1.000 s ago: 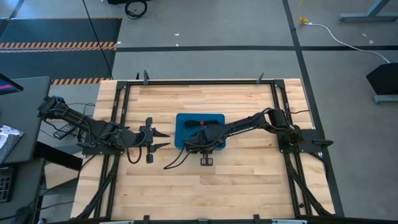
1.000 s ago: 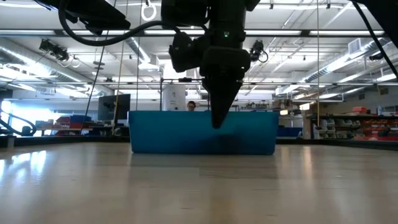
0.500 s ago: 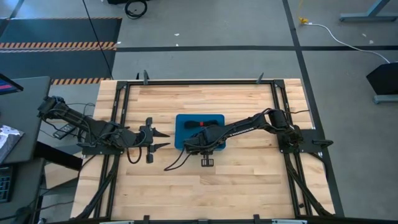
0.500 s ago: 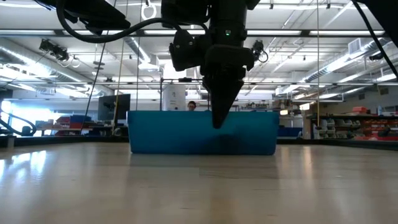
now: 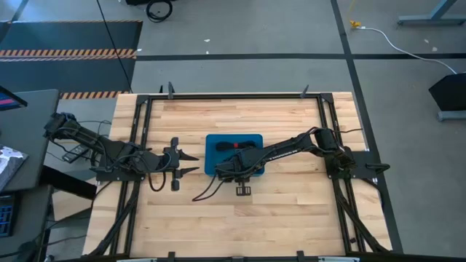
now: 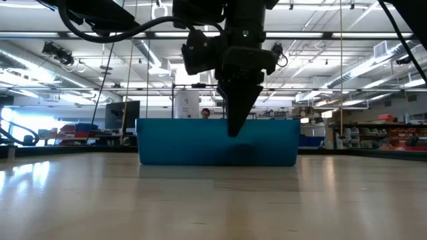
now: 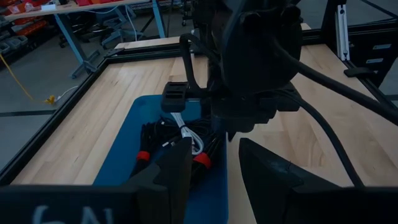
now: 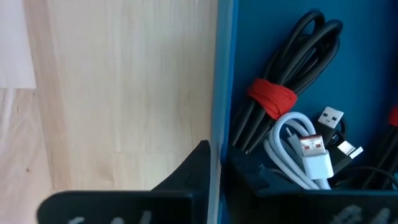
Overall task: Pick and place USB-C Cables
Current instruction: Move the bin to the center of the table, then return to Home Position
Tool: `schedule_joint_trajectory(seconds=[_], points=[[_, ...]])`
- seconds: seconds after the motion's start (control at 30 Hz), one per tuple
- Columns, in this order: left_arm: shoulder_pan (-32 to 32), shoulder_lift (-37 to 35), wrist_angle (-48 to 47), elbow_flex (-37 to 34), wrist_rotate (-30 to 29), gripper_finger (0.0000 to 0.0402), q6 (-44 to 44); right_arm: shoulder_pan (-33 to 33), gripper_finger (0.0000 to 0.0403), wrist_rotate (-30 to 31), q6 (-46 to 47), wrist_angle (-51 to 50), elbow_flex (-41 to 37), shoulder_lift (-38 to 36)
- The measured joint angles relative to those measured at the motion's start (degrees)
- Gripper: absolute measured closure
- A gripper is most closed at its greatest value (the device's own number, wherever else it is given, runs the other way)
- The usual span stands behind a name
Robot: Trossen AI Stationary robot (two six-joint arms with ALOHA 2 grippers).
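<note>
The blue tray (image 5: 212, 142) lies at the table's middle. Several coiled USB-C cables lie in it: a black one with a red band (image 8: 273, 99), a white-grey one (image 8: 297, 148) and black ones (image 7: 155, 137). My right gripper (image 5: 229, 172) hangs slightly open, pointing down, astride the tray's near wall (image 8: 214, 93); in the low view its tip (image 6: 233, 131) shows in front of that wall (image 6: 173, 143). My left gripper (image 5: 191, 161) waits open, left of the tray; its fingers (image 7: 214, 180) point toward the tray.
Black frame rails (image 5: 142, 131) run along the table's sides. The right arm's own black wiring (image 5: 207, 188) loops over the wood near the tray. Bare wood (image 5: 240, 225) lies toward the near edge. A person (image 6: 205, 113) shows far behind the tray.
My right gripper has drawn back a little toward the table's near edge, opening slightly, so more of the cables in the tray shows from above. The cables and the tray have shifted slightly toward that edge.
</note>
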Motion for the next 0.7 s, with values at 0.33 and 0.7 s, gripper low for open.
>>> schedule_joint_trajectory(seconds=[0.33,0.7], points=[[0.0,0.0,0.0,0.0,0.0,0.0260,0.0,0.5,0.0315,0.0,0.0,-0.1,3.1,-1.1],[0.0,0.0,0.0,0.0,0.0,0.0260,-0.1,0.9,0.0283,2.1,-0.3,-6.0,13.0,-1.1]])
